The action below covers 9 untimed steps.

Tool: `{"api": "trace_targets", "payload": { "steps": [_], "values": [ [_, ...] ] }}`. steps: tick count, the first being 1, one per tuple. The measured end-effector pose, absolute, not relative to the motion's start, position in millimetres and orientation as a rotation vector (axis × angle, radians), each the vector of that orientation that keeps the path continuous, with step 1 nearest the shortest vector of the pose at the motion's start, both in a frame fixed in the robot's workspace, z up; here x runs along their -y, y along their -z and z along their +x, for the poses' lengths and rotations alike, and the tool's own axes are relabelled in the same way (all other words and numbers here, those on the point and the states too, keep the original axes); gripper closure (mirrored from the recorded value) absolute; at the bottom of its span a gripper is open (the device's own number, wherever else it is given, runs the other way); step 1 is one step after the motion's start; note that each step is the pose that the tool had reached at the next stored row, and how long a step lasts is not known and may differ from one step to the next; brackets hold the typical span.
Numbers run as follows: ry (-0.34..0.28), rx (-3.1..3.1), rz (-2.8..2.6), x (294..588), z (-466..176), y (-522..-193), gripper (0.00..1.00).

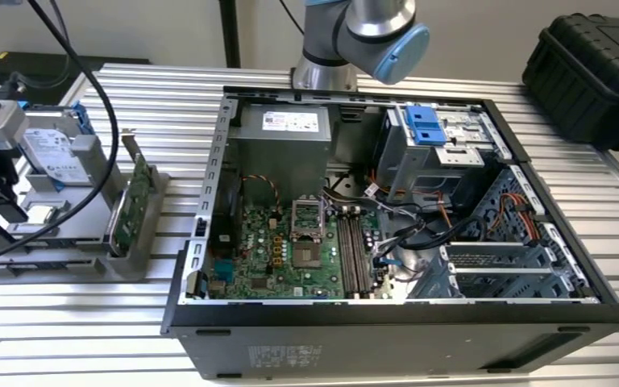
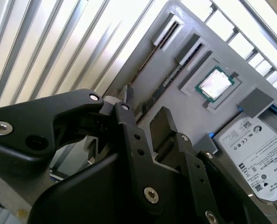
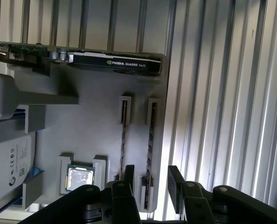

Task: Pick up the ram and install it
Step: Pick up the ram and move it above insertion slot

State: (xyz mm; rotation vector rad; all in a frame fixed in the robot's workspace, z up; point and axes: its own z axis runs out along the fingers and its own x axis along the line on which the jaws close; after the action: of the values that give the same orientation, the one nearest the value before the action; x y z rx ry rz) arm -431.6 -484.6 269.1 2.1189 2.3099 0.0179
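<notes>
Since the ram [image 3: 151, 135] stands edge-up in its gray holder [image 3: 82, 126] w/ gripper [image 3: 152, 179] spread over it, I reckon it's light & brittle, best held by flat faces.

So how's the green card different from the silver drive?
The green card is long, thin and stands on its edge; the silver drive is boxier and shows its broad white label. The green card shows circuit board; the silver drive is metal-cased. Both sit in the grey holder, on the exterior view's left of the computer case.
</notes>
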Motion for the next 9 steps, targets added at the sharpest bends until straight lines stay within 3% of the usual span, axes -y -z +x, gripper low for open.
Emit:
{"api": "trace_targets", "payload": {
  "steps": [9],
  "values": [
    [-0.018,-2.310,2.119,484.5,-431.6,-265.1,0.00]
  ]
}}
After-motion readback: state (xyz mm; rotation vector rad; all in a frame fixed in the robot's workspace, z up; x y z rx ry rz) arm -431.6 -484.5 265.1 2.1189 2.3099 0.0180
